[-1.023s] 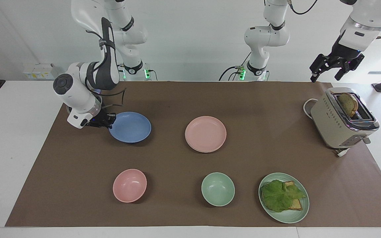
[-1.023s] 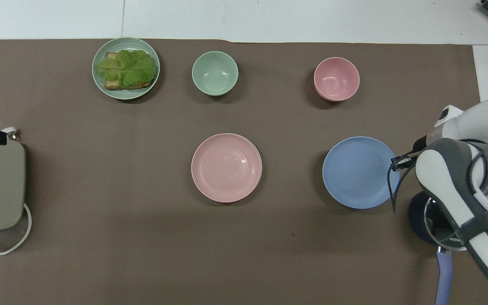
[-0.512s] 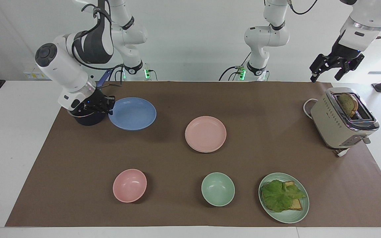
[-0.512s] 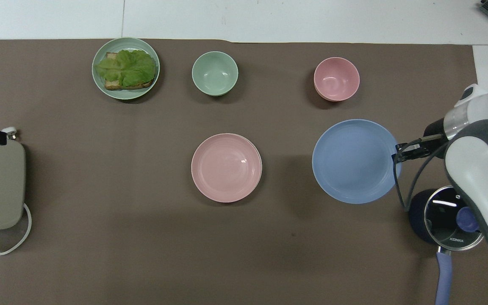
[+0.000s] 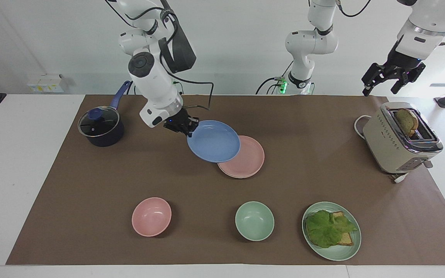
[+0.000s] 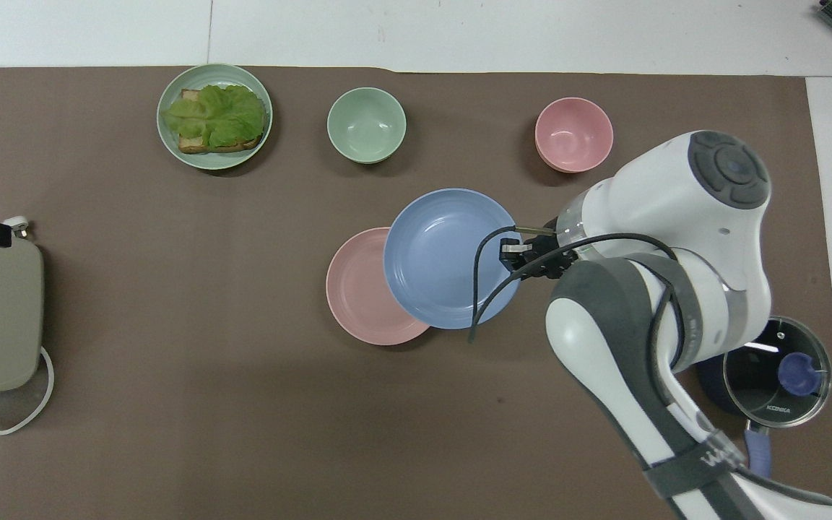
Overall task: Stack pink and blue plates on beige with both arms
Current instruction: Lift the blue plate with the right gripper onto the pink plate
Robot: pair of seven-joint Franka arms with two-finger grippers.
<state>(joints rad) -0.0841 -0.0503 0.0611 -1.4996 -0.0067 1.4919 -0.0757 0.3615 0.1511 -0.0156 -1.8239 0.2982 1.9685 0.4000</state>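
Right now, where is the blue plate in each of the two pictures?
Facing view: the blue plate is near the middle, held up by the right hand, partly over the pink plate.
Overhead view: the blue plate is near the middle, overlapping the pink plate.
Shared landmark: the pink plate beneath it.

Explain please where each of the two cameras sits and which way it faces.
Facing view: high across the table, looking at the robots; both arms show, the right gripper shut on the blue plate, the left gripper waiting open above the toaster.
Overhead view: high above the robots' end, looking steeply down; only the right arm shows.
Shared: blue plate, held partly over the pink plate, and the saucepan.
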